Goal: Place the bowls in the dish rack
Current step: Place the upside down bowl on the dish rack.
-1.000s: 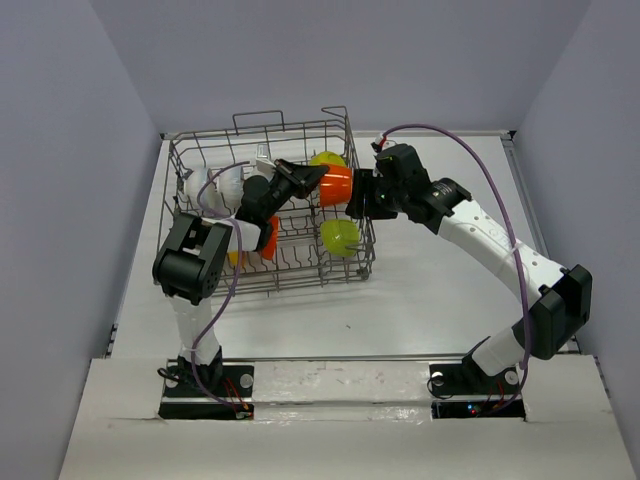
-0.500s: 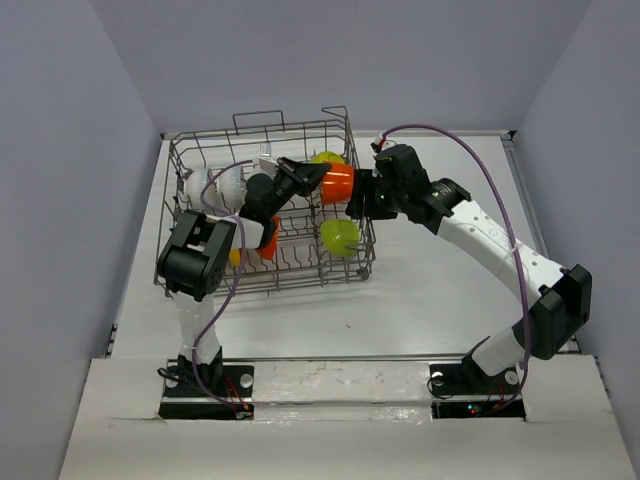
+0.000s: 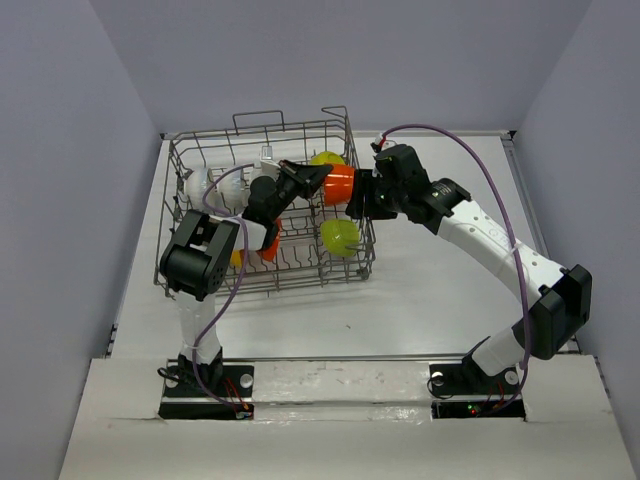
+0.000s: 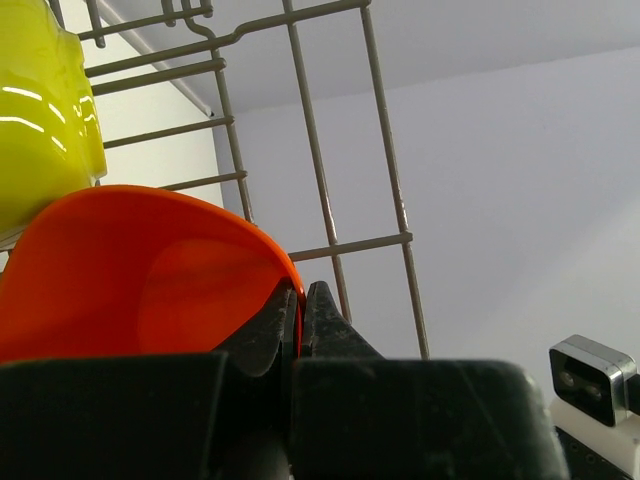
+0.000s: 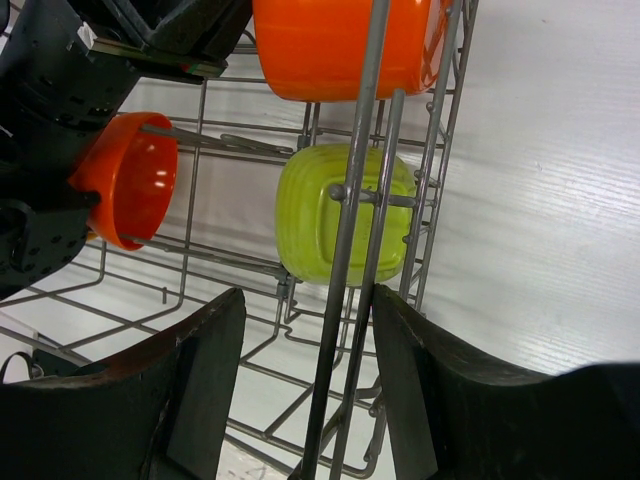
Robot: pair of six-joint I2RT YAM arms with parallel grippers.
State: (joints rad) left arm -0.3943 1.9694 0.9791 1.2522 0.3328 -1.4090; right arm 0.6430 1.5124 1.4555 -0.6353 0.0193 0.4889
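Change since a second ago: my left arm has edged slightly towards the back of the dish rack [image 3: 200, 150], and its big elbow housing has shifted a little right; the held bowl has scarcely moved; my right arm sits where it was.
Left fingers [image 4: 335, 335]: pressed together on the rim of the orange bowl [image 3: 338, 185], one inside the lip and one outside.
Right fingers [image 5: 205, 385]: spread apart, holding nothing; upright wires of the rack's right wall stand in the gap between them.
Orange bowl, place: up off the tines inside the rack's right end, just inside the right wall, between my two arms.
Orange bowl, pointing: tipped over rather than upright; the pinched part of the rim is on its left side in the overhead view; I cannot tell which way the mouth faces; it is roundish, with no long axis I can name.
Rack, long axis: left to right across the worktop [image 3: 440, 290].
Other bowls: a lime green bowl [image 5: 340, 215] stands on edge low at the right front; a red-orange bowl [image 5: 130, 190] stands on edge left of it; white bowls [image 3: 205, 185] sit at the left back.
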